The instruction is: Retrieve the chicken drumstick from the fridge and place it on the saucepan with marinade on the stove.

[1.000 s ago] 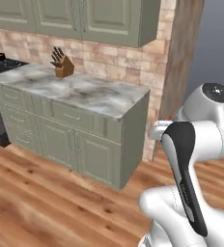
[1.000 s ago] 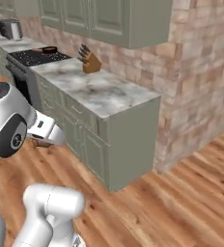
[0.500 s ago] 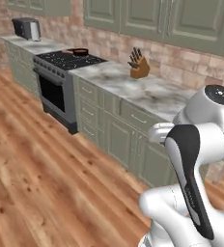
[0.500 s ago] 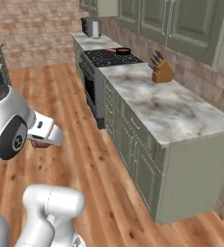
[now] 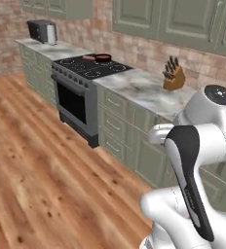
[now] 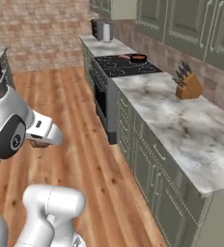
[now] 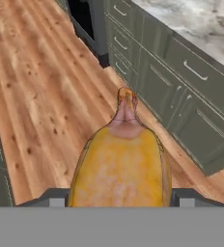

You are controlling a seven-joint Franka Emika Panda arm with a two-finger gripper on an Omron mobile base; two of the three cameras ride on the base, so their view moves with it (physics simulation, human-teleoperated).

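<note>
The chicken drumstick (image 7: 121,164), golden-brown and lumpy, sits between the fingertips of my gripper (image 7: 118,200), which is shut on it above the wood floor. From the right base camera, the hand hangs at the left with the drumstick (image 6: 38,144) under it. The saucepan with marinade (image 5: 103,58) (image 6: 138,58) sits on a back burner of the black stove (image 5: 88,68) (image 6: 121,66), well ahead of the hand. The fridge is out of view.
A marble counter (image 5: 139,87) (image 6: 181,120) over grey-green cabinets runs beside the stove, with a knife block (image 5: 173,78) (image 6: 189,84) on it. A toaster (image 5: 42,31) (image 6: 102,30) stands beyond the stove. Open wood floor (image 5: 32,160) lies in front of the cabinets.
Both base views have swung as the base moved: the stove and saucepan now sit nearer the middle, and the toaster has come into the left base view. The gripper stays shut on the drumstick.
</note>
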